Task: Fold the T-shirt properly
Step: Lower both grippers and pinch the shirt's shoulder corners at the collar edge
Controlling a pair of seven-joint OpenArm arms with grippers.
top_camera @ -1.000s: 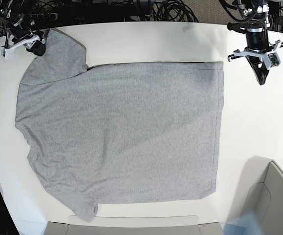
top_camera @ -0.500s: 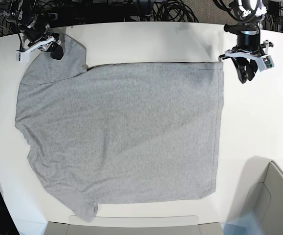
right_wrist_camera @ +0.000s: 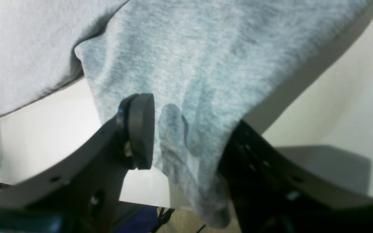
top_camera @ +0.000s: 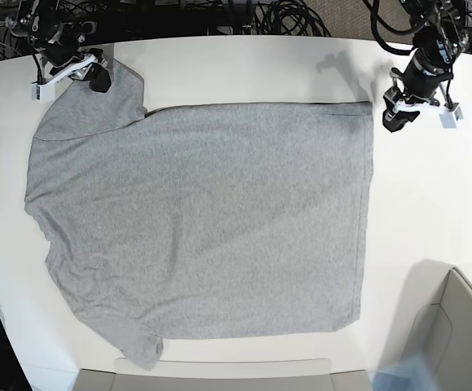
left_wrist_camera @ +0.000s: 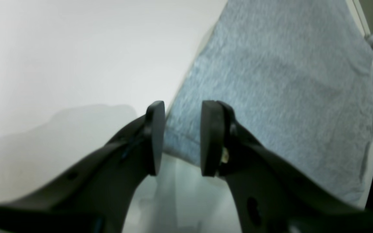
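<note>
The grey T-shirt lies spread flat on the white table, plain side up, with its hem on the right. My left gripper hovers just right of the hem's far corner. In the left wrist view its jaws stand open, and the T-shirt corner shows in the gap beyond the tips. My right gripper is at the far sleeve's edge. In the right wrist view it is open around the T-shirt sleeve cloth, which drapes over and hides one finger.
A grey bin stands at the near right corner. The rim of a grey tray runs along the near edge. Dark cables lie beyond the table's far edge.
My left gripper swung left toward the hem corner and its jaws came apart. My right gripper slid right, staying at the sleeve's edge. The shirt stayed flat.
</note>
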